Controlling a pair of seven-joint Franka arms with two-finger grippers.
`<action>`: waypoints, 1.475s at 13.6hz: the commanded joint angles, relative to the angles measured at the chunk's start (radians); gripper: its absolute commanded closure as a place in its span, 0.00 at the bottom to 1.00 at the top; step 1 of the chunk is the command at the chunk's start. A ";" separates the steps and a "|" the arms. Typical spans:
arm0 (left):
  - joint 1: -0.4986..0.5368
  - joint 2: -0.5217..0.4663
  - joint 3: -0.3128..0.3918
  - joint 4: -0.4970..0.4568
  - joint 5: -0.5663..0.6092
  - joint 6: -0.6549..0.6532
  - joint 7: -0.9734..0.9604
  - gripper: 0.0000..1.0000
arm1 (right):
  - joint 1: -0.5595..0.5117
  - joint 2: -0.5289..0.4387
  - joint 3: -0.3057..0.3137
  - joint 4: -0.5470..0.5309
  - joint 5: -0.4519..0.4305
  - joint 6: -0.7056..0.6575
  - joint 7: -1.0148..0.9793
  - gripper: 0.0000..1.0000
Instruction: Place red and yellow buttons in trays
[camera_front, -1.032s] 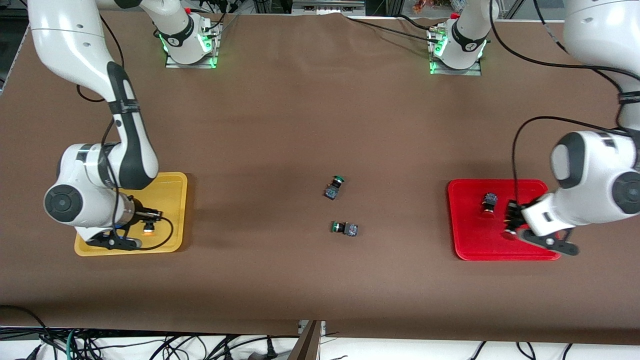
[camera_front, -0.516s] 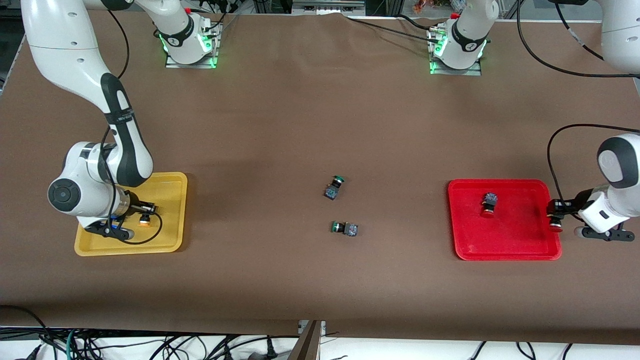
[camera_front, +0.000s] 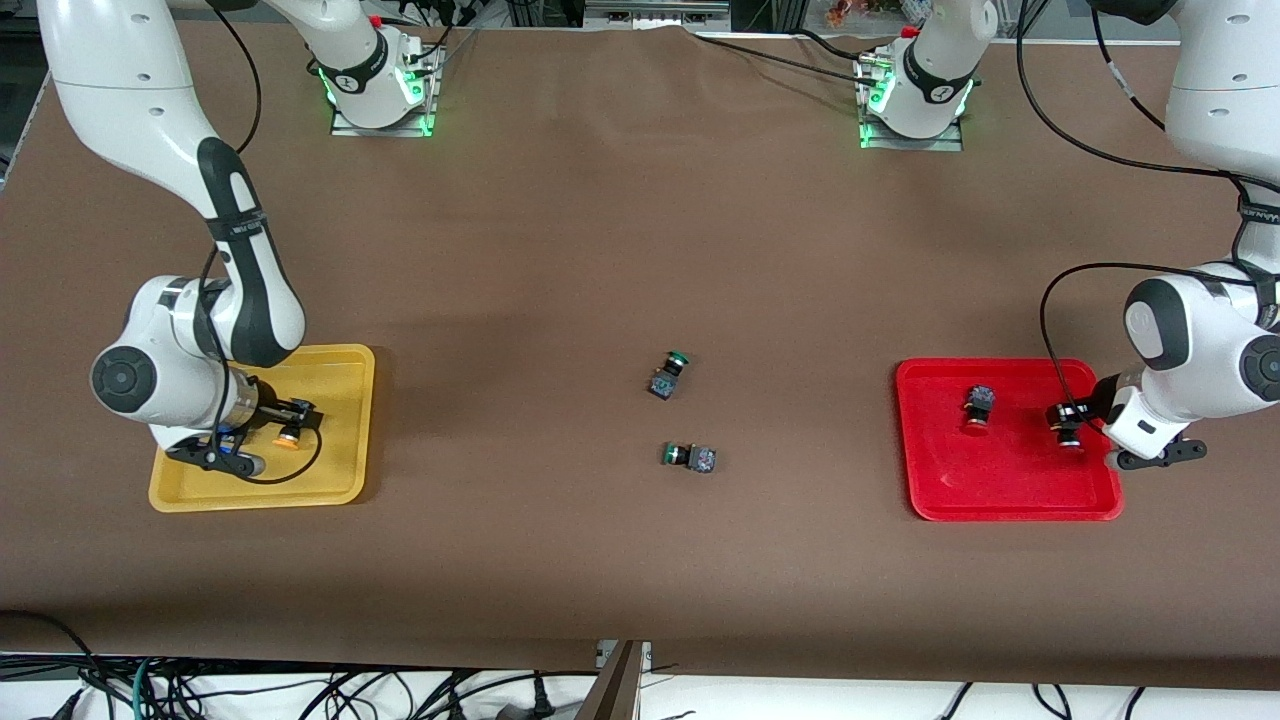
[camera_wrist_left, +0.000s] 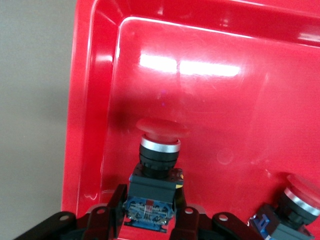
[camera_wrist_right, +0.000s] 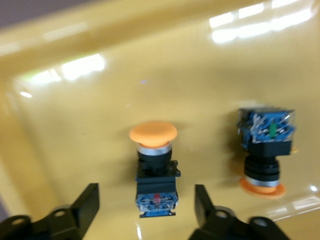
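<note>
My left gripper (camera_front: 1070, 420) is shut on the dark body of a red button (camera_wrist_left: 156, 150), low over the red tray (camera_front: 1000, 490) near the left arm's end; its fingers (camera_wrist_left: 111, 210) clamp the body. A second red button (camera_front: 977, 405) lies in that tray and also shows in the left wrist view (camera_wrist_left: 295, 205). My right gripper (camera_front: 292, 428) is open over the yellow tray (camera_front: 345, 470). A yellow button (camera_wrist_right: 155, 170) lies on the tray floor between its fingers (camera_wrist_right: 87, 202), with gaps on both sides. A second yellow button (camera_wrist_right: 265, 150) lies beside it.
Two green-capped buttons lie on the brown cloth mid-table, one (camera_front: 668, 376) farther from the front camera than the other (camera_front: 690, 457). Both arm bases stand along the table's edge farthest from the front camera. Cables hang below the edge nearest the front camera.
The left gripper swung with its red button out past the red tray's edge, then back over the tray. The right gripper and yellow button shifted slightly farther from the front camera in the yellow tray.
</note>
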 joint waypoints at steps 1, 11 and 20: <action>-0.005 -0.012 0.002 0.002 -0.009 0.007 -0.020 0.00 | -0.002 -0.085 0.003 0.044 -0.001 -0.097 -0.090 0.00; -0.003 -0.324 -0.035 0.147 -0.030 -0.404 0.003 0.00 | 0.001 -0.281 0.005 0.264 -0.033 -0.558 -0.212 0.00; -0.035 -0.650 -0.147 0.027 -0.030 -0.556 -0.038 0.00 | 0.039 -0.336 0.016 0.371 -0.078 -0.840 -0.206 0.00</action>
